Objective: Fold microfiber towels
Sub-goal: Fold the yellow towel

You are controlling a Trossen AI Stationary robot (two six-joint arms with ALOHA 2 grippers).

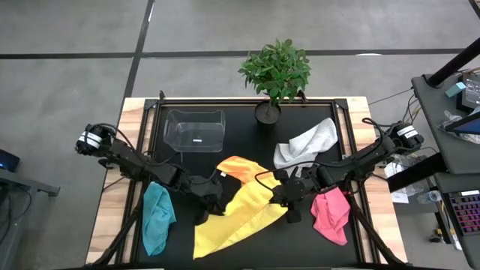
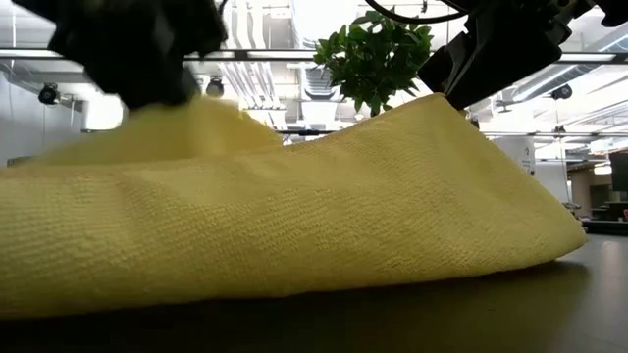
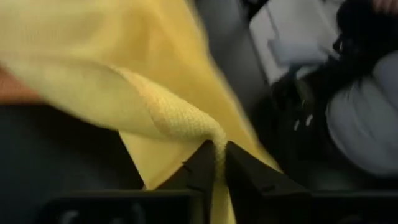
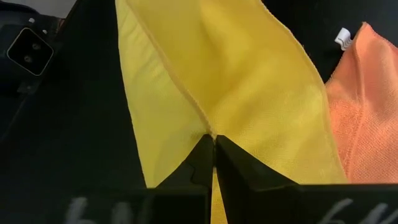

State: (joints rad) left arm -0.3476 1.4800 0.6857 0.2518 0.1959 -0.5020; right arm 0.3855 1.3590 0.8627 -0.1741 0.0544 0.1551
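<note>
Yellow towel [image 1: 240, 214] lies spread near the front edge of the table [image 1: 341, 247], middle. Left gripper [image 3: 216, 163] pinches its left side, fingers clamped on a fold. Right gripper [image 4: 214, 155] pinches its right edge, fingers closed on cloth. Orange towel [image 1: 241, 168] just behind; teal towel [image 1: 156, 217] front left; pink towel [image 1: 331, 216] front right.

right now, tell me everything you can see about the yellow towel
The yellow towel is a soft, woven-looking cloth, partly lifted off the black table near its front middle. The left end effector and the right end effector each pinch an edge of it. Its far end overlaps the orange towel.
</note>
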